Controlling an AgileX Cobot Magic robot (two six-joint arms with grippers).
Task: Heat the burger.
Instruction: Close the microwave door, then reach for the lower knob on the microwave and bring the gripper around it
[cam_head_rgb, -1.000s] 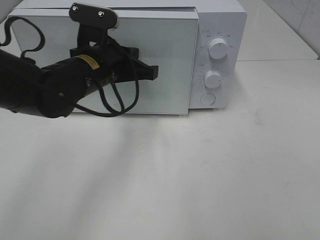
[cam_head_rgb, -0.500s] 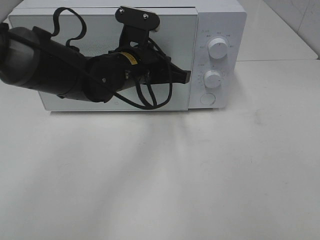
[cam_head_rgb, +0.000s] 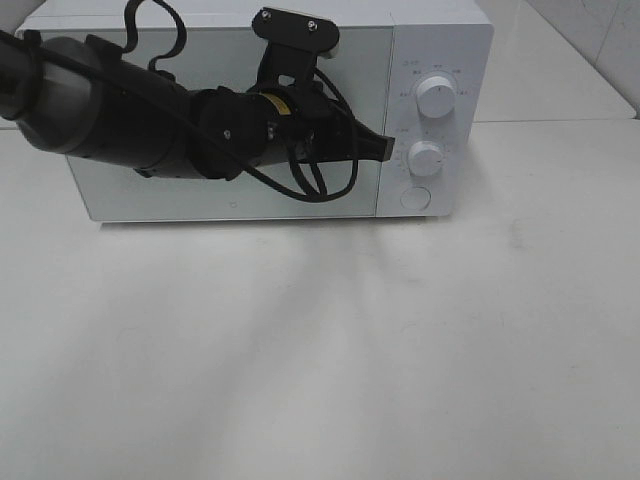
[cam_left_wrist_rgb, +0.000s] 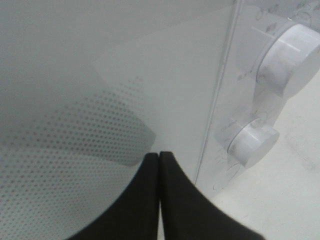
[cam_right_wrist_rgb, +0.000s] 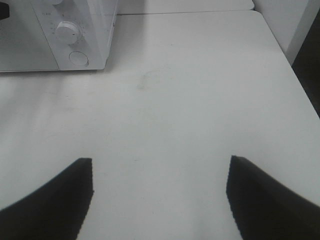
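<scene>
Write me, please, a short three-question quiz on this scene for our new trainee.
1. True or false: the microwave has its door closed.
2. Multiple choice: the fingers of the left hand are A) spread wide; B) pressed together; C) out of view.
3. Fill in: the right hand hangs ____ above the table.

Key: 1 true; 2 B; 3 open.
</scene>
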